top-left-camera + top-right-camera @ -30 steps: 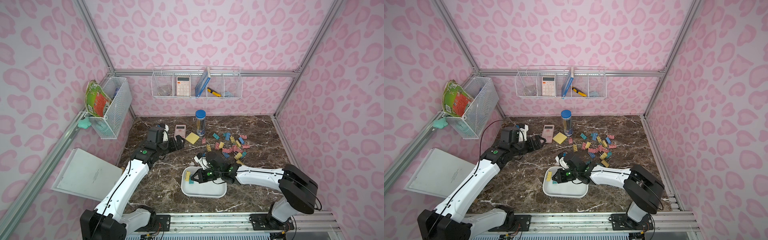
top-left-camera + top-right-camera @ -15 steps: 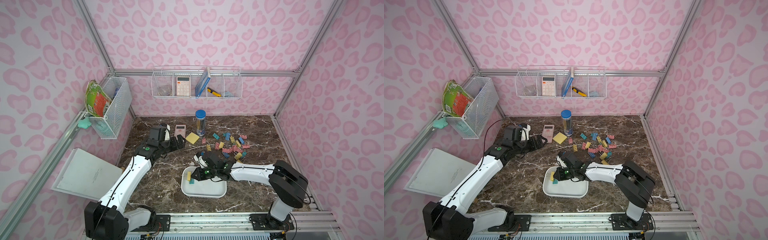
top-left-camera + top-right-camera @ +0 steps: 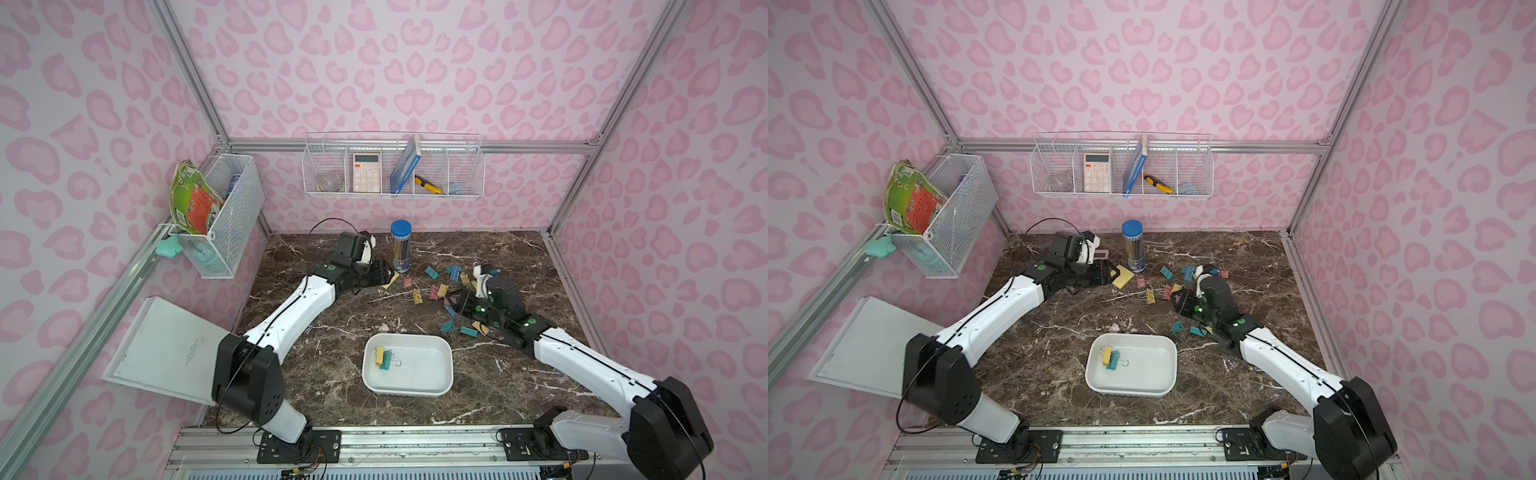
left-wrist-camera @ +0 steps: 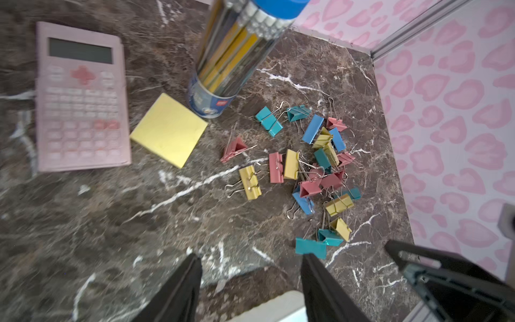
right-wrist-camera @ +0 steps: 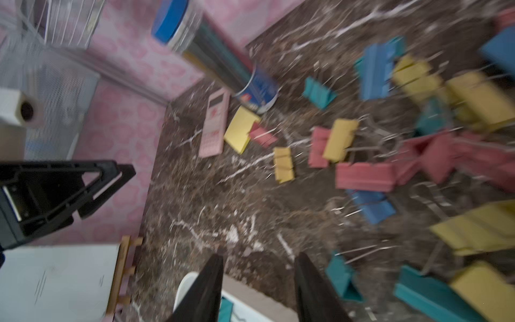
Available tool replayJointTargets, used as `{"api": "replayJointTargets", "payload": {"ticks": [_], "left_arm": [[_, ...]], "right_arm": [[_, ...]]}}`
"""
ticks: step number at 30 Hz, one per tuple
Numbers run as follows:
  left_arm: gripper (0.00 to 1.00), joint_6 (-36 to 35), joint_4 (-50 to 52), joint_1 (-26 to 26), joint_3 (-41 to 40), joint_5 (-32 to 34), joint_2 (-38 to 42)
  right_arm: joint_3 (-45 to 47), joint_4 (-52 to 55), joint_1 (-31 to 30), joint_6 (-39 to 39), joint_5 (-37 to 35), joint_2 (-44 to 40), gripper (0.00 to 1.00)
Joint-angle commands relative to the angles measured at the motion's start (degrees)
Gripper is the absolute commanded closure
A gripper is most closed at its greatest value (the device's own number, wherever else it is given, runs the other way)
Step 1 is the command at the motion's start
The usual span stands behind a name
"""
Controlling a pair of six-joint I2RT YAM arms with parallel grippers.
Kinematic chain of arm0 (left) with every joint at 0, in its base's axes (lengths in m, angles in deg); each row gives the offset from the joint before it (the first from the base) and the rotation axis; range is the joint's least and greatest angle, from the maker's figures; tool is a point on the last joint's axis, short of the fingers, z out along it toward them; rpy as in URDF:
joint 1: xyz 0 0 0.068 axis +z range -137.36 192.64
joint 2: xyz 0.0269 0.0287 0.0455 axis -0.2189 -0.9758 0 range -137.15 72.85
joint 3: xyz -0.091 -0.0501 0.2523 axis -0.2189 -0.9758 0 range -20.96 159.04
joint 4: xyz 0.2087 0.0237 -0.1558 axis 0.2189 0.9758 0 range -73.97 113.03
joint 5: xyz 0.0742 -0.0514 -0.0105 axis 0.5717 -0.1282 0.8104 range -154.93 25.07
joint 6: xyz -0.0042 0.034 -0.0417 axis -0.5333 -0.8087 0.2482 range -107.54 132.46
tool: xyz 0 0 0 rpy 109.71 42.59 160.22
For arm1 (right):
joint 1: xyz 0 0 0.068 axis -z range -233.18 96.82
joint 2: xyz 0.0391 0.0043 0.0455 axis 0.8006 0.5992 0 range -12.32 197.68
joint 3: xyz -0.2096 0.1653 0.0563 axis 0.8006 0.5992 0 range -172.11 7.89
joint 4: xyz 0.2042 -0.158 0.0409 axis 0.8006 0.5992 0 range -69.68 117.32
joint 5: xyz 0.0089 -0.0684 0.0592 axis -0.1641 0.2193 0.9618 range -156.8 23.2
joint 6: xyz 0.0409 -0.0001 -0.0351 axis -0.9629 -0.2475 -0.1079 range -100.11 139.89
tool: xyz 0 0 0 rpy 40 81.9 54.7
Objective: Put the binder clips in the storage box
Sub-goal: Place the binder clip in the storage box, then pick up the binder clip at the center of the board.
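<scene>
Holding two clips (image 3: 383,359), box (image 3: 419,370) sits at worktop (image 3: 332,374) front; other clips (image 4: 309,185) lie heaped just behind. Left gripper (image 4: 249,259), right gripper (image 5: 259,256): both spread, empty. Risk: interlocked wire handles (image 4: 231,192) may drag neighbours along, which then drop short of box.

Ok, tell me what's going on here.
Two arms are moving binder clips into the storage box. Two clips lie in it; the rest are scattered on the marble. The right claw hangs open and empty by the pile; the left claw, also open, is by the yellow pad.
</scene>
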Motion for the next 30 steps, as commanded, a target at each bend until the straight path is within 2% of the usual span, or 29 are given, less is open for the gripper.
{"api": "replayJointTargets", "payload": {"ticks": [1, 5, 11, 15, 30], "left_arm": [[0.43, -0.3, 5.1, -1.4, 7.5, 1.8, -8.8], [0.44, 4.0, 1.2, -2.1, 10.3, 1.0, -16.6], [0.46, 8.9, -3.5, -2.1, 14.6, -7.1, -24.9], [0.48, 12.9, -2.2, -2.1, 16.3, -6.5, -29.0], [0.64, 14.6, -6.4, -3.5, 12.2, -10.6, -30.9]], "right_arm": [[1.2, -1.5, 6.1, -0.6, -0.7, -2.4, 0.52], [0.3, -3.3, 8.9, 1.5, 3.8, -1.8, 0.51], [0.9, -7.9, 9.1, 2.4, 10.9, -0.5, 0.49], [1.2, -8.8, 9.1, 2.1, 12.7, 0.1, 0.47], [2.5, -9.8, 9.1, 1.5, 14.3, -0.3, 0.44]]}}
